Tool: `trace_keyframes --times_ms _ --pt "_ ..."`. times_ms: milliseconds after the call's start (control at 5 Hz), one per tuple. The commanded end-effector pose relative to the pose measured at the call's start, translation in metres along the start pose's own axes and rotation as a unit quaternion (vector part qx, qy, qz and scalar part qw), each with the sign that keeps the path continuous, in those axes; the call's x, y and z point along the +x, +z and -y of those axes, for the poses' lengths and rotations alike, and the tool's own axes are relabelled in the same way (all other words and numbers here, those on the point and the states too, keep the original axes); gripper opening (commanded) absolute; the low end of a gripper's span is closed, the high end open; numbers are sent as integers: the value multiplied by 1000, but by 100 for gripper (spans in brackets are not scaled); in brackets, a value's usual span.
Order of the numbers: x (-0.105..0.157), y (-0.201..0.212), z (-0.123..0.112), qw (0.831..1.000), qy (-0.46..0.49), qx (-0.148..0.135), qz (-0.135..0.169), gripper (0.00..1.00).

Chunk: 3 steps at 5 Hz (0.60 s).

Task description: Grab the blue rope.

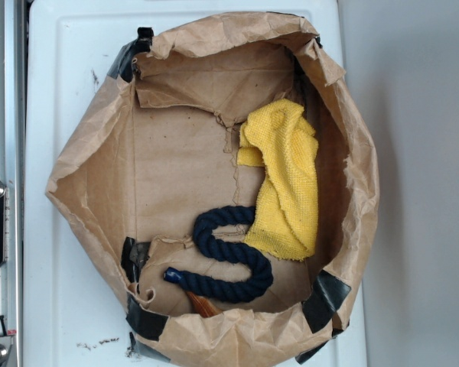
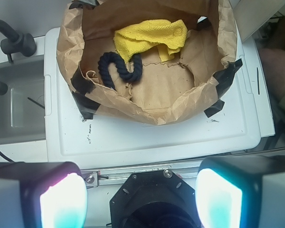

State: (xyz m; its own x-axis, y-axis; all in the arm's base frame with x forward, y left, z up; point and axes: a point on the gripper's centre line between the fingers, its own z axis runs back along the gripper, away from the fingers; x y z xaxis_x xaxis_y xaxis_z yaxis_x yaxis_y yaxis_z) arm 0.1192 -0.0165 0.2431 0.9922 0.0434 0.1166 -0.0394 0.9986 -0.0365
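The blue rope (image 1: 231, 256) is a thick dark navy twisted rope lying in an S curve on the floor of a brown paper bin (image 1: 92, 176). Its brighter blue capped end points left near the bin's front wall. Its upper end runs under a yellow cloth (image 1: 287, 180). In the wrist view the rope (image 2: 118, 67) lies at the bin's left, far from my gripper (image 2: 141, 199). The gripper is open and empty, held back over the robot's base, well outside the bin. It does not show in the exterior view.
The paper bin (image 2: 152, 107) stands on a white tray (image 2: 147, 140), its rim patched with black tape (image 1: 327, 297). A brown object (image 1: 204, 306) pokes out under the rope. A grey sink with a black tap (image 2: 16, 45) lies left. The black base mount (image 2: 154, 199) sits below.
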Motion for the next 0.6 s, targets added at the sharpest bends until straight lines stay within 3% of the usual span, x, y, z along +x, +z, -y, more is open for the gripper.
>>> trace_keyframes --times_ms 0,200,400 --pt "0 0 0 1000 0 0 0 100" --pt "46 4 14 999 -2 13 43 100" --pt "86 -4 23 999 -10 4 48 100"
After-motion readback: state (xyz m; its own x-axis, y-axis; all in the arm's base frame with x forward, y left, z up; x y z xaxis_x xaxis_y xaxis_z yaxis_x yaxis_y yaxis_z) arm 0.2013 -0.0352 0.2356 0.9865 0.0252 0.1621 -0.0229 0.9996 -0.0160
